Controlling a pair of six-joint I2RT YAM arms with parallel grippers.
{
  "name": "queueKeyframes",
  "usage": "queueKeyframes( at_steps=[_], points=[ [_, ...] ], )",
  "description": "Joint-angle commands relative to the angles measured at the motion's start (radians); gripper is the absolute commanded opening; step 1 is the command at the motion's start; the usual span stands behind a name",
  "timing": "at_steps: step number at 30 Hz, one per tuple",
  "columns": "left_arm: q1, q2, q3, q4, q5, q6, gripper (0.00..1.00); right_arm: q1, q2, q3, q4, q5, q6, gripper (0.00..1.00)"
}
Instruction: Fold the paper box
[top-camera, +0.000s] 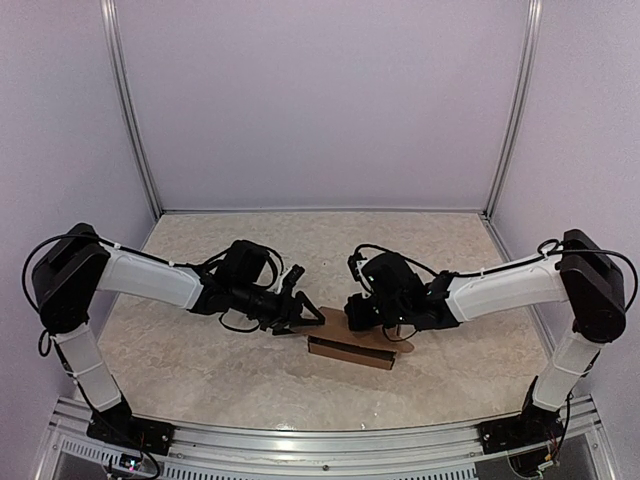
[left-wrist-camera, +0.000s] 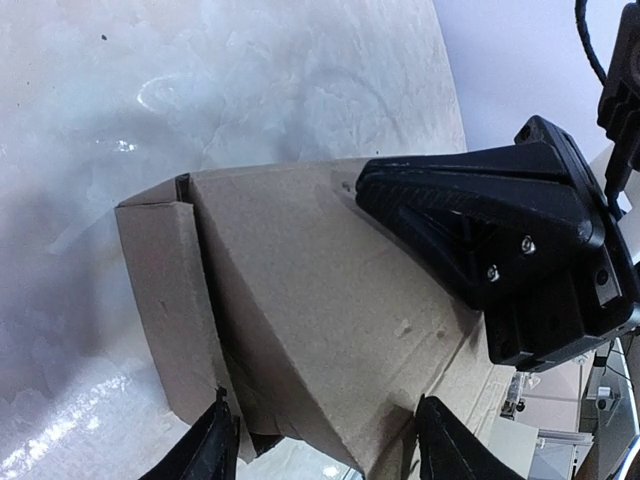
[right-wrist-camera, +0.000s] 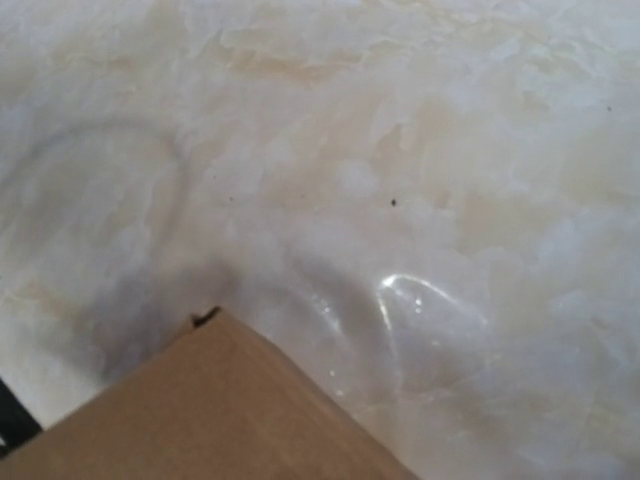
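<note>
Pressure from the shut right hand (left-wrist-camera: 400, 200) should hold the box (left-wrist-camera: 300, 300) flat; the half-open left hand (left-wrist-camera: 325, 440) straddles its end.

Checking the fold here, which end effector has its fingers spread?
The left end effector, fingers apart over the paper box's end; the right end effector is shut, its tip against the box's top panel.

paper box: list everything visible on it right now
The paper box is plain brown unprinted cardboard, partly folded into a slim rectangular body with a creased side wall and a top panel that slants up and is not closed. It lies on the marbled table between the two arms. The shut right claw rests on the top panel. The open left claw straddles one end; contact is unclear.
</note>
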Motion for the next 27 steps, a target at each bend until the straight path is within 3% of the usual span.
queueKeyframes(
  at_steps=[1,15,20,22,27],
  points=[
    [0.007,0.019,-0.013,0.012,-0.017,0.005,0.58,-0.004,0.0,-0.016,-0.016,-0.003,0.004,0.0],
    [0.009,0.029,-0.018,-0.005,-0.03,0.034,0.54,-0.005,-0.211,-0.011,-0.181,0.1,-0.041,0.01],
    [0.01,0.028,-0.019,-0.007,-0.031,0.041,0.54,-0.01,-0.336,-0.074,-0.278,0.135,-0.023,0.18],
    [0.009,0.026,-0.02,-0.007,-0.03,0.045,0.54,-0.018,-0.388,-0.114,-0.298,0.12,0.015,0.31],
    [0.009,0.027,-0.023,-0.01,-0.031,0.046,0.54,-0.042,-0.504,-0.219,-0.293,0.033,0.148,0.44]
  ],
)
